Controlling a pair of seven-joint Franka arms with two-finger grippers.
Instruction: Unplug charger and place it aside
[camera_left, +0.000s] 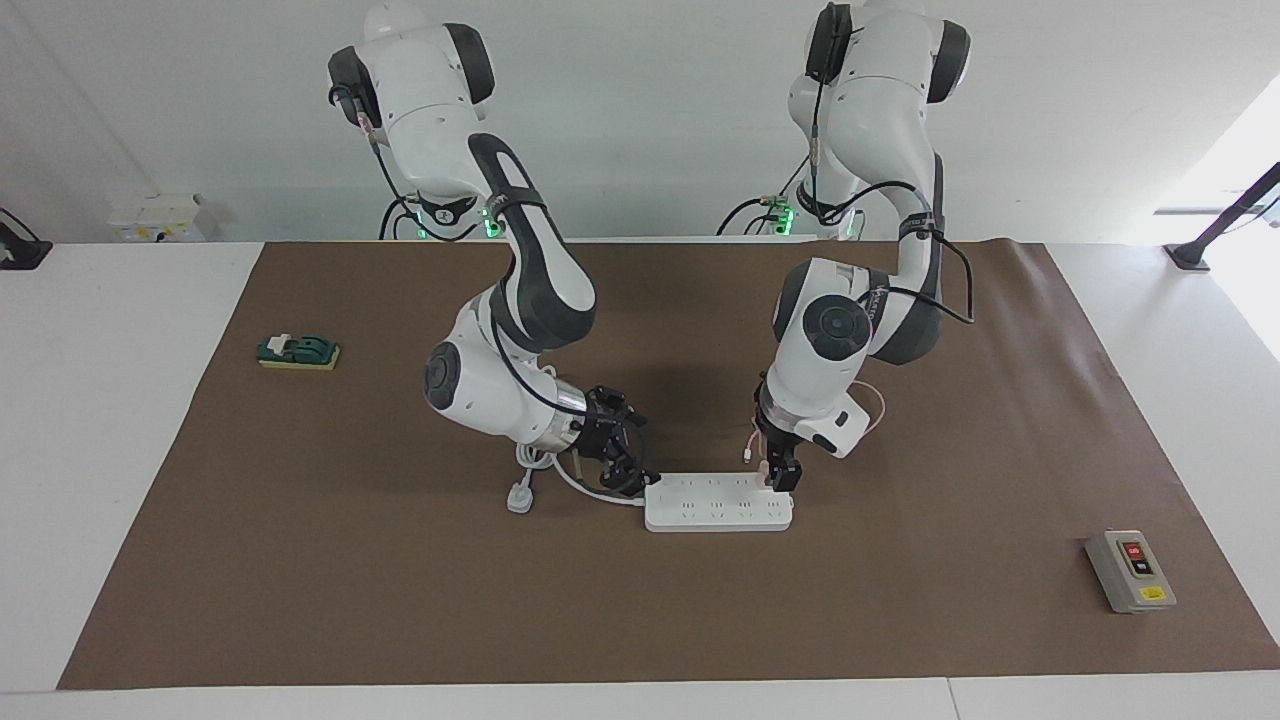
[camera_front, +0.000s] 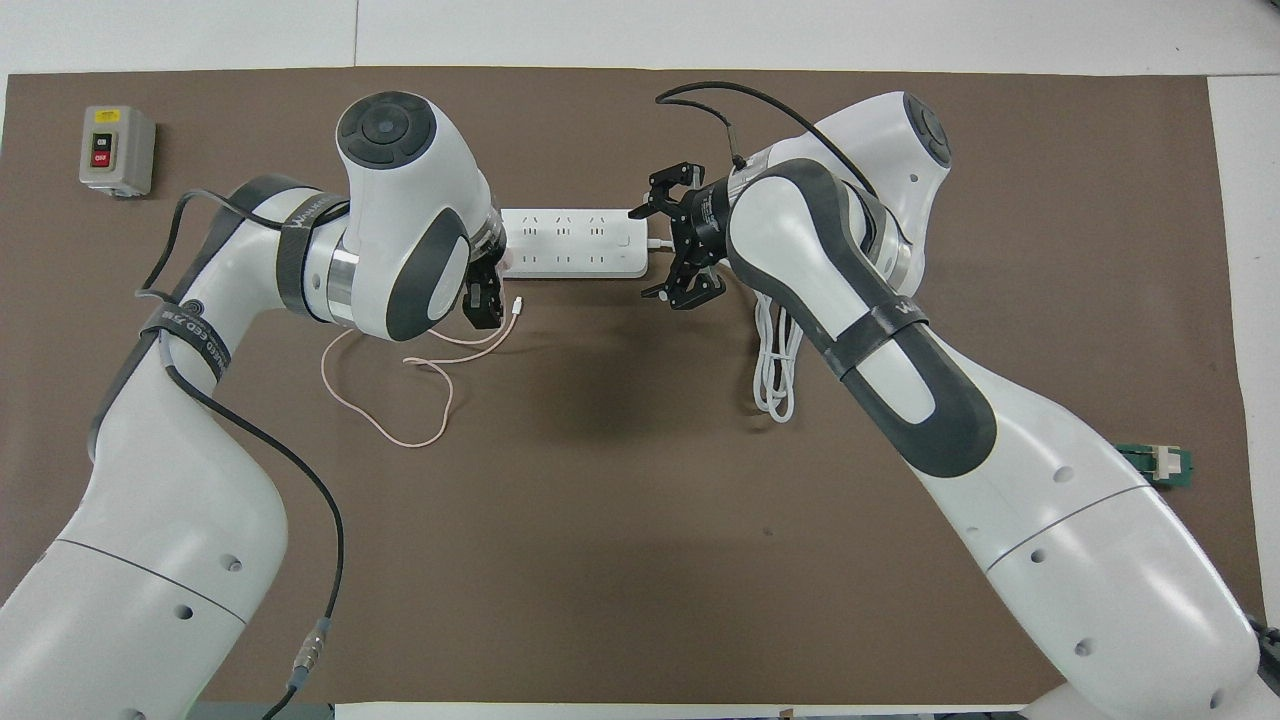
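Observation:
The white power strip lies mid-table; it also shows in the overhead view. The pale pink charger sits in the strip's top at the end toward the left arm. My left gripper points down there and is open at the charger. In the overhead view the left arm hides the charger; only its thin pink cable shows, looping toward the robots. My right gripper is open, low at the strip's other end, where the thick white cord leaves it; its jaws stand wide apart in the overhead view.
The strip's white three-pin plug and coiled cord lie under the right arm. A grey switch box stands toward the left arm's end, farther from the robots. A green block lies toward the right arm's end.

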